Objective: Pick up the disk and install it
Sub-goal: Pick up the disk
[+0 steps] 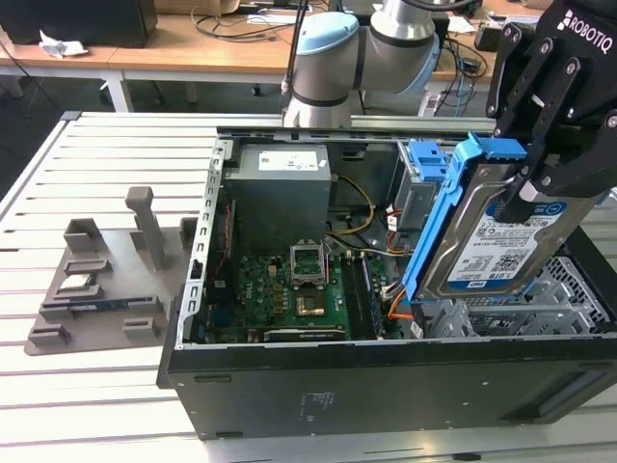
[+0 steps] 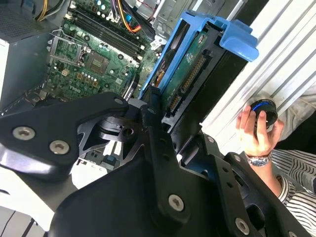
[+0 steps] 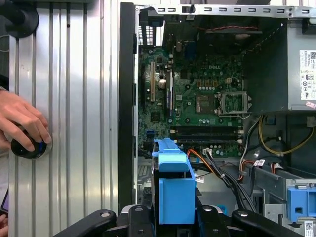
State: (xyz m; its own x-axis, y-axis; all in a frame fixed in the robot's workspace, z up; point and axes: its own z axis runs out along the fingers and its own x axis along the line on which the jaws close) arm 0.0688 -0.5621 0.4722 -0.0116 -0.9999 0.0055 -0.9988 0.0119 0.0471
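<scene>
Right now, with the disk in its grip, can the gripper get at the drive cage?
Probably yes. The gripper holds the disk tilted above the open computer case, beside the drive cage. The case side is off and nothing stands between them, though orange cables lie close below.

Black gripper (image 1: pixel 528 198): body cut by exterior view's top and right edges; finger covers part of label (image 1: pixel 496 256) on silver metal disk with blue plastic bracket (image 1: pixel 482 231). Second wrist view: disk's near end hidden behind gripper links. First wrist view: person's hand (image 3: pixel 22 123), cut at edge, half-covers round black knob (image 3: pixel 30 149).
</scene>
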